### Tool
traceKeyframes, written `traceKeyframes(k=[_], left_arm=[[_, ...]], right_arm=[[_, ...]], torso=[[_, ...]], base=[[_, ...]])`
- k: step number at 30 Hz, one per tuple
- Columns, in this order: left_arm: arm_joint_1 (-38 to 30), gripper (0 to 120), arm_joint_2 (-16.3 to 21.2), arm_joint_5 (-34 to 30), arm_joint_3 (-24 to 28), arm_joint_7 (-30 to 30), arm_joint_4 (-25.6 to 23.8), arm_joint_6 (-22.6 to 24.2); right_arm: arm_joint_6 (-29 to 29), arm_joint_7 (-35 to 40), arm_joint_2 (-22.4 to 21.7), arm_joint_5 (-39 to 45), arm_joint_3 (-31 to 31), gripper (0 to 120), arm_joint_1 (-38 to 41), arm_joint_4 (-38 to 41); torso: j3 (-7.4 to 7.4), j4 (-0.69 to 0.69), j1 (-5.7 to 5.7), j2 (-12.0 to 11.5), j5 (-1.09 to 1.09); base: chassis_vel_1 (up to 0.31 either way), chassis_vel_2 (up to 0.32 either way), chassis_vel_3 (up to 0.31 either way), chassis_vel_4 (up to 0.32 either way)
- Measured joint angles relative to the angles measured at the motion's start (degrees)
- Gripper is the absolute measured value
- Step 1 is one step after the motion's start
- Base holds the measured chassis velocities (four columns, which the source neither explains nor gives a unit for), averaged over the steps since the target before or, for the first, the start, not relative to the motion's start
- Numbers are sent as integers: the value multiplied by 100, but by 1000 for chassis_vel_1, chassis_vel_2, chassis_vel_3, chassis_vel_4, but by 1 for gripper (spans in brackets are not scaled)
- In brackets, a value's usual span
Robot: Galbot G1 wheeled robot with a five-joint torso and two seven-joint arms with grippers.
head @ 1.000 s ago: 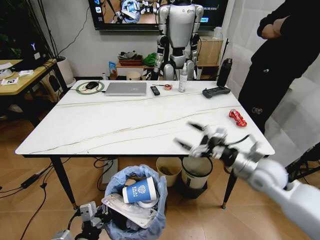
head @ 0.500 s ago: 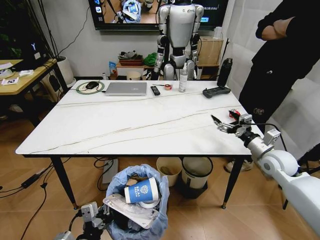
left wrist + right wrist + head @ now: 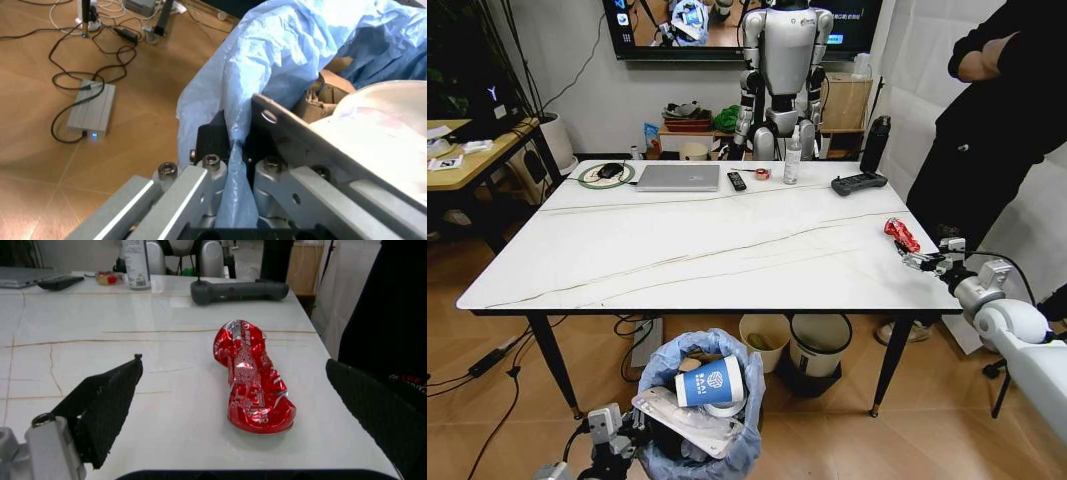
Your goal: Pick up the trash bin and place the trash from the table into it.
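Lying on the white marble-look tabletop (image 3: 677,245) near its right edge, the crumpled red drink can (image 3: 253,376) sits just ahead of the right pincer (image 3: 924,262), whose 2 fingers are spread wide, not touching it. Left pincer (image 3: 230,170) is clamped on the crinkled light-blue bag rim of the small round trash bin (image 3: 727,440), down on the floor.

Right gripper (image 3: 924,261) hovers just beside the red can (image 3: 902,235) at the table (image 3: 677,250) edge.
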Motion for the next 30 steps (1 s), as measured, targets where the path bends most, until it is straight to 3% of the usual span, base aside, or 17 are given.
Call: traceKeyframes(k=[30], left_arm=[[160,0,-179,204,-26,47,-153,-48]], right_arm=[[-209,-266,298,-62,-365,100,873,-1178]], torso=[[0,0,0,2,1]], base=[[0,0,0,0]])
